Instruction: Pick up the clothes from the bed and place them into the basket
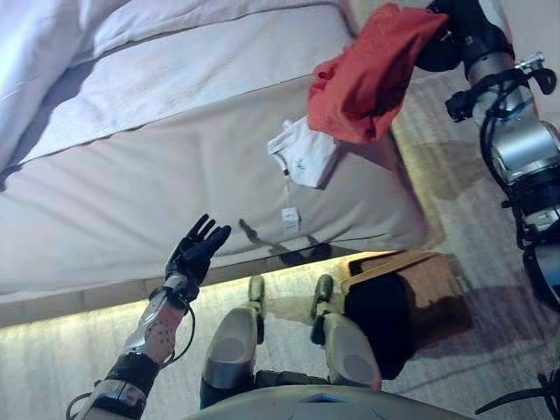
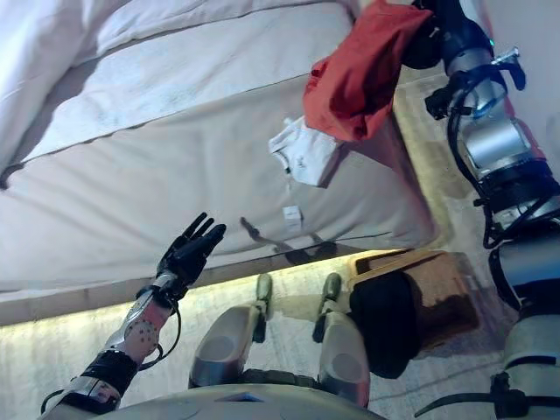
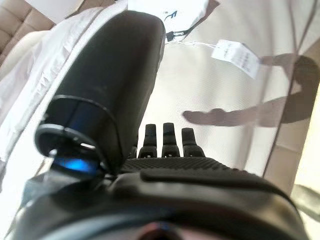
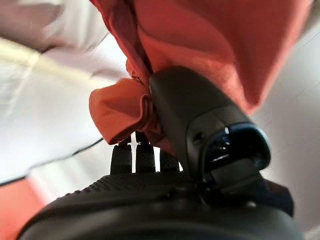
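Observation:
A red garment [image 1: 372,74] hangs in the air over the bed's right edge, bunched at the top in my right hand [image 4: 200,120]; its thumb and fingers pinch the cloth. In the eye views that hand [image 1: 440,45] is at the top edge, beside the fabric. Just below the red piece, a white garment [image 1: 302,153] lies crumpled on the beige bed [image 1: 131,192], with a paper tag [image 1: 290,219] trailing on a string toward the near edge. My left hand [image 1: 197,249] is open with straight fingers over that edge, well left of the white garment and holding nothing.
A brown basket [image 1: 398,262] stands on the floor by the bed's near right corner, with something dark [image 1: 381,324] inside. White bedding [image 1: 35,52] is piled at the bed's far left. Pale carpet runs along the bed's near and right sides.

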